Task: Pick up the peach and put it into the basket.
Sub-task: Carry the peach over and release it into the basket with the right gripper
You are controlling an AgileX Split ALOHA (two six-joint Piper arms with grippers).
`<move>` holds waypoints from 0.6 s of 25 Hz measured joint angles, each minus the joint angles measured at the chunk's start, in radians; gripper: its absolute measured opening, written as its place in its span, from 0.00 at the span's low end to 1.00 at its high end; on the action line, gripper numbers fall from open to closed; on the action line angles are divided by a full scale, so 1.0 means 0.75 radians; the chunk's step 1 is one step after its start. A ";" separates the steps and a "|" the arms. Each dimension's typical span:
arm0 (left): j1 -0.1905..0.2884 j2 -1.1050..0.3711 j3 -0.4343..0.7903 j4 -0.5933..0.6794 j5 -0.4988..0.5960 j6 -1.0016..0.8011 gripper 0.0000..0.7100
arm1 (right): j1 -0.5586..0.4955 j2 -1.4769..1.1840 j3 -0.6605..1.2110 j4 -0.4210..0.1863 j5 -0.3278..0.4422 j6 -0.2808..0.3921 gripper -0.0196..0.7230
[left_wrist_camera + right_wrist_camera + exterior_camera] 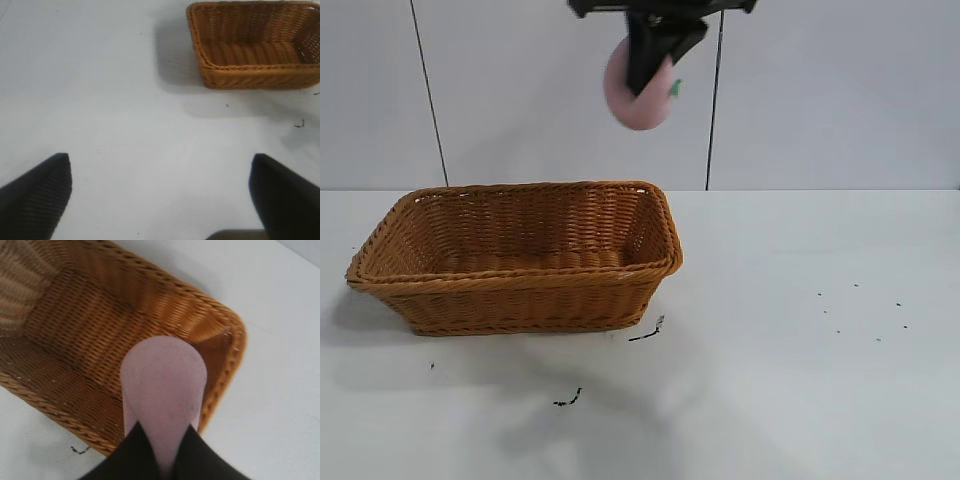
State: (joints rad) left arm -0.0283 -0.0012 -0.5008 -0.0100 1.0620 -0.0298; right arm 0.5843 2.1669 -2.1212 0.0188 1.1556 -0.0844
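Note:
The pale-pink peach [638, 92] with a tiny green leaf hangs high in the air, above the right end of the basket [520, 278]. My right gripper [648, 62] comes down from the top of the exterior view and is shut on it. In the right wrist view the peach [164, 380] is pinched between the black fingers of my right gripper [165, 426], over the basket's [235, 340] corner. The wicker basket holds nothing. My left gripper [160, 195] is open high over bare table, well away from the basket [250, 67].
The white table [800, 380] carries small dark marks [645, 333] in front of the basket and specks at the right. Behind stands a pale wall with thin black cables [430, 90]. Open table lies to the right of the basket.

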 joint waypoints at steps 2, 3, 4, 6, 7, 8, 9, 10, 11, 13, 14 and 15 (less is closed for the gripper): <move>0.000 0.000 0.000 0.000 0.000 0.000 0.98 | 0.049 0.061 0.000 0.003 -0.052 -0.008 0.01; 0.000 0.000 0.000 0.000 0.000 0.000 0.98 | 0.064 0.095 0.000 0.005 -0.078 -0.011 0.01; 0.000 0.000 0.000 0.000 0.000 0.000 0.98 | 0.077 0.123 0.000 0.006 -0.111 -0.014 0.01; 0.000 0.000 0.000 0.000 0.000 0.000 0.98 | 0.087 0.189 0.000 0.007 -0.171 -0.015 0.01; 0.000 0.000 0.000 0.000 0.000 0.000 0.98 | 0.086 0.220 0.000 0.009 -0.201 -0.017 0.01; 0.000 0.000 0.000 0.000 0.000 0.000 0.98 | 0.086 0.247 0.000 0.006 -0.229 -0.018 0.01; 0.000 0.000 0.000 0.000 0.000 0.000 0.98 | 0.086 0.278 0.000 -0.001 -0.259 -0.018 0.01; 0.000 0.000 0.000 0.000 0.000 0.000 0.98 | 0.086 0.308 0.000 -0.012 -0.285 -0.019 0.01; 0.000 0.000 0.000 0.000 0.000 0.000 0.98 | 0.086 0.338 0.000 -0.018 -0.321 -0.019 0.01; 0.000 0.000 0.000 0.000 0.000 0.000 0.98 | 0.086 0.382 0.000 -0.025 -0.355 -0.019 0.01; 0.000 0.000 0.000 0.000 0.000 0.000 0.98 | 0.086 0.397 0.000 -0.025 -0.360 -0.019 0.01; 0.000 0.000 0.000 0.000 0.000 0.000 0.98 | 0.086 0.406 0.000 -0.012 -0.360 -0.018 0.02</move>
State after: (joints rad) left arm -0.0283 -0.0012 -0.5008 -0.0100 1.0620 -0.0298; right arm 0.6488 2.4718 -2.1212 0.0097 0.8859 -0.0980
